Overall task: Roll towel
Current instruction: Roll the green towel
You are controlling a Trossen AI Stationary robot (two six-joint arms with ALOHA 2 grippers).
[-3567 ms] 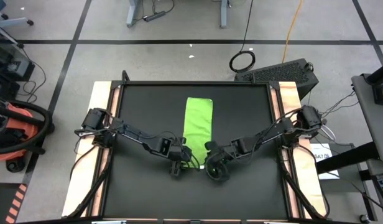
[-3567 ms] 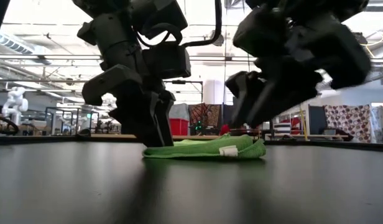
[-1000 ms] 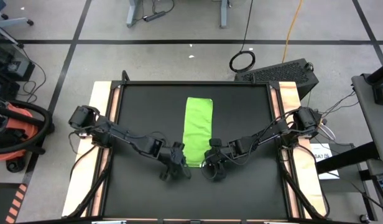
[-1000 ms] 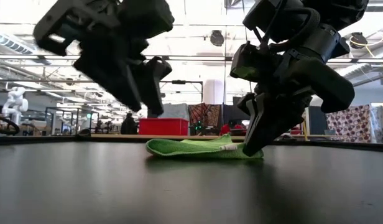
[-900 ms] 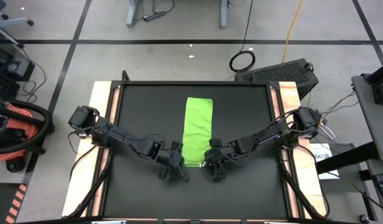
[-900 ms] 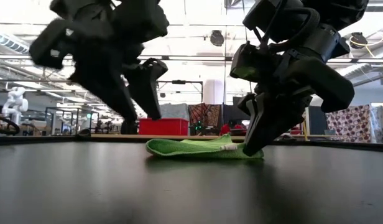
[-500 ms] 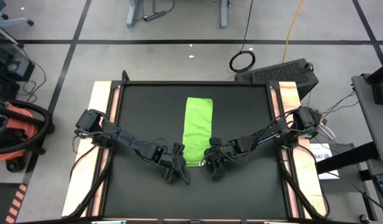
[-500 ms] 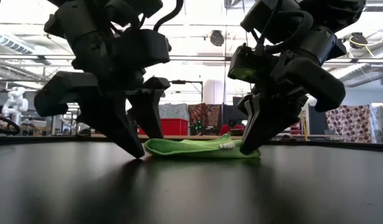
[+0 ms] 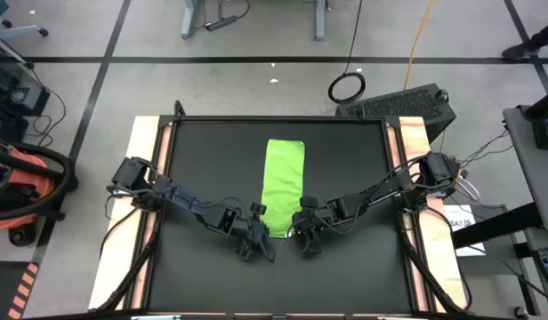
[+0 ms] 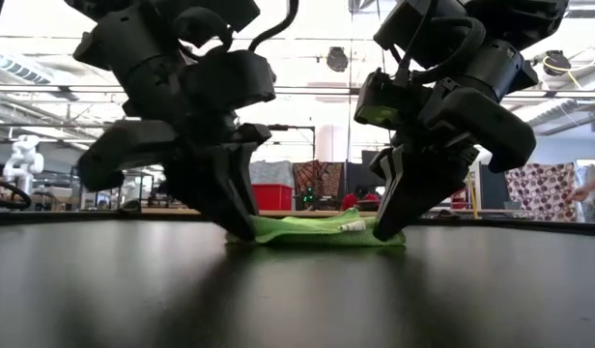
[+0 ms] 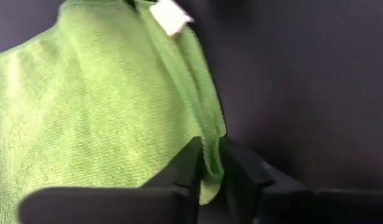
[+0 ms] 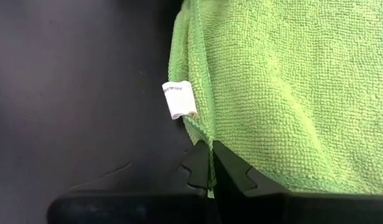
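— What's around your grippers?

— Only the black table mat (image 9: pixel 203 160) under both of them; nothing stands between my fingers and the cloth. A small white label (image 12: pixel 179 99) sticks out of the towel's edge just beside my right gripper (image 12: pixel 209 169).

— And the towel?

— The towel (image 9: pixel 284 185) lies as a long folded strip stretching away from both grippers. My left gripper (image 11: pixel 211 169) pinches its near corner on one side; my right gripper pinches the opposite near corner, fingers pressed together on the hem.
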